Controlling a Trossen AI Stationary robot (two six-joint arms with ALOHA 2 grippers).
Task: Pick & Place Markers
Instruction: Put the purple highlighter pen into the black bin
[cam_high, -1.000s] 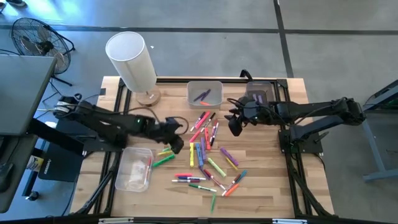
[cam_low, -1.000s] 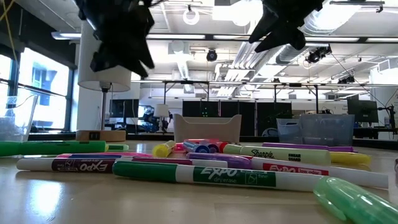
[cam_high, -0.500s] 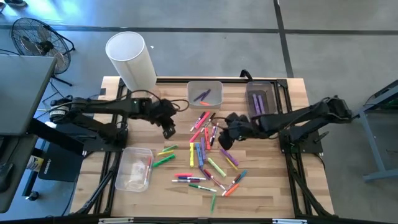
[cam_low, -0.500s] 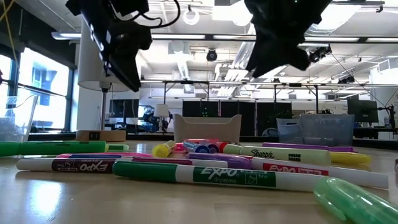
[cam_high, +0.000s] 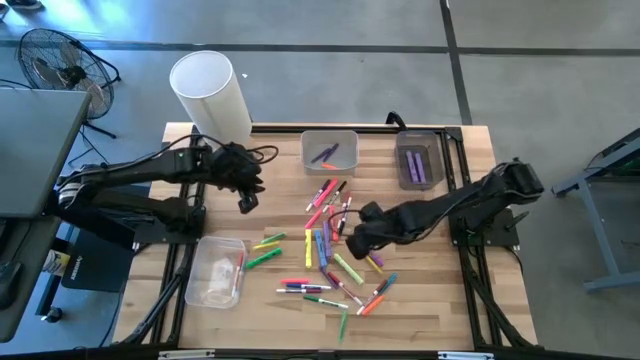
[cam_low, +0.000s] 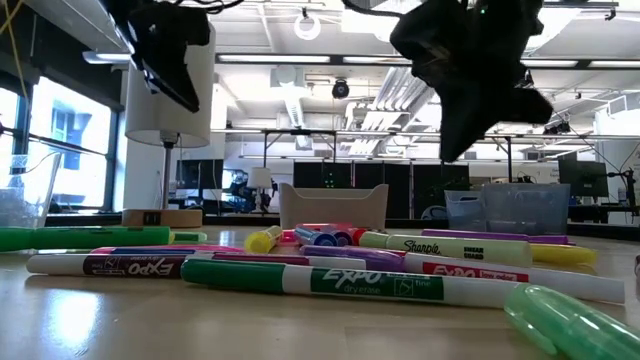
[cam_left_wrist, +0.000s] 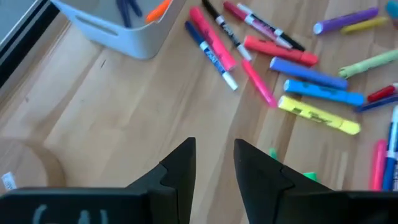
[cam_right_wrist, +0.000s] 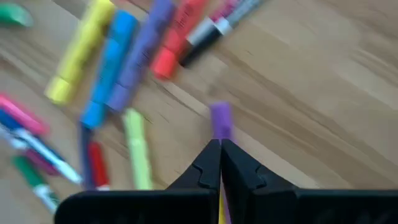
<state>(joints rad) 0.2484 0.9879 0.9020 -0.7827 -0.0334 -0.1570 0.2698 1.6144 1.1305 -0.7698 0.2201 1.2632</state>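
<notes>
Below the raised grippers, "EXPO" reads on a purple-banded marker (cam_low: 150, 266) and a green marker (cam_low: 330, 279), "Sharpie" on a white one (cam_low: 440, 246).
</notes>
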